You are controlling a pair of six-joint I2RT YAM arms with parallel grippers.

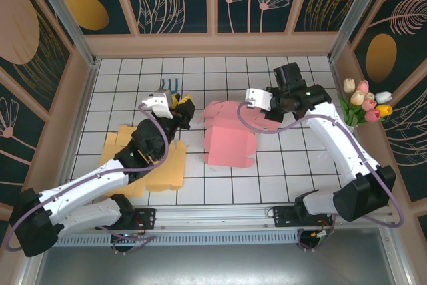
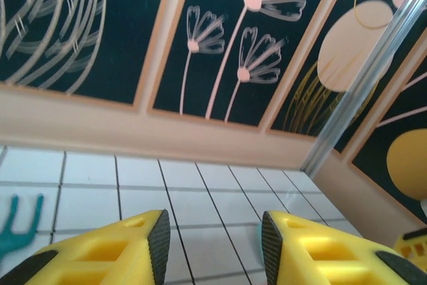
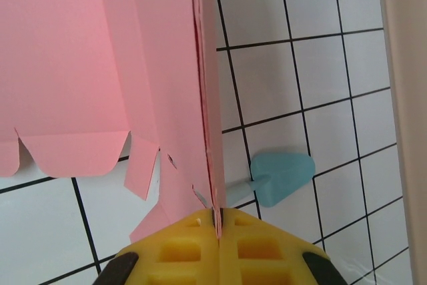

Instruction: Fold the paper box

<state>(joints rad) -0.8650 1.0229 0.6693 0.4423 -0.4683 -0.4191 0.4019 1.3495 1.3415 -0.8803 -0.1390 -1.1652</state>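
Note:
The pink paper box [image 1: 227, 137] lies partly folded in the middle of the white tiled table, with one wall standing upright. My right gripper [image 1: 252, 113] is at the box's far right corner, shut on the top edge of that wall. In the right wrist view, the pink sheet [image 3: 100, 65] runs straight into the closed yellow jaws [image 3: 217, 221]. My left gripper [image 1: 181, 106] hovers just left of the box and points toward the back wall. Its yellow fingers [image 2: 159, 245] stand apart around bare tiles, so the gripper [image 2: 215, 245] is open and holds nothing.
A flat orange cardboard sheet [image 1: 167, 168] lies under my left arm. A teal toy rake [image 1: 171, 85] rests behind the left gripper. A light blue toy shovel [image 3: 283, 177] lies beside the box. Tulips [image 1: 365, 101] stand at the right wall.

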